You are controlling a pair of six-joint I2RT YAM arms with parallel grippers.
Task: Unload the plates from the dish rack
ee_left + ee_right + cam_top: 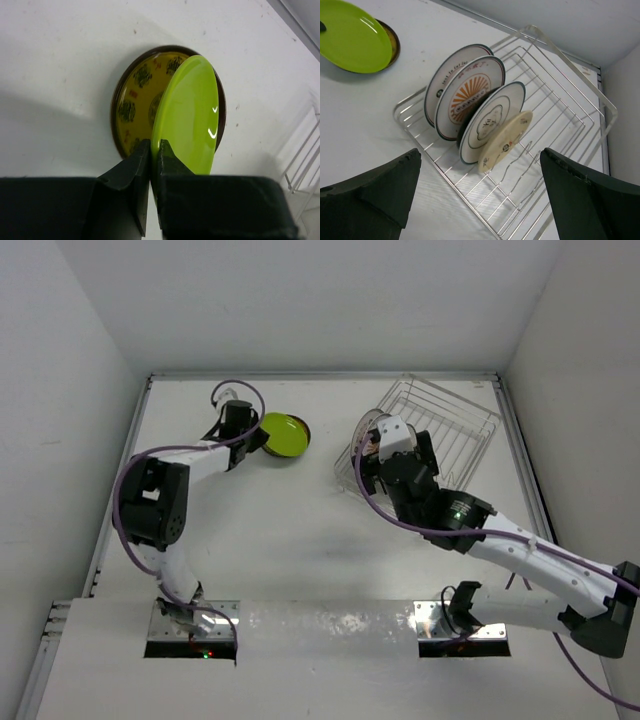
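**Lime plate in hand, five more standing in the rack**

From the top camera, my left gripper (250, 437) is out at the far left of the table (300, 540), with the lime plate (283, 434) beside it. The rack (455, 420) sits skewed in the far right corner. My right gripper (374, 448) hangs over the rack's near-left end.

In the left wrist view, my jaws are nearly closed, pinching the lime plate's (190, 120) rim. It is tilted on edge over a brown plate (137, 95) that lies flat on the table. I cannot tell whether its lower edge touches the brown one. The glaze is glossy, so it is probably slick. I judge that a thin rim pinch can pivot, and that the plate should go down gently rather than drop.

In the right wrist view, my right fingers (370, 195) are spread wide and hold nothing. Five plates stand on edge between the prongs, leaning together:
- a white plate (437, 75) at the back
- a sunburst plate (470, 95)
- a dark plate
- a teal-rimmed plate (492, 122)
- a small tan plate (505, 140) at the front

They look stiff, light and chippable. The tan plate's upper rim is the clearest place to grip, and I would lift it straight up, clear of the wires.
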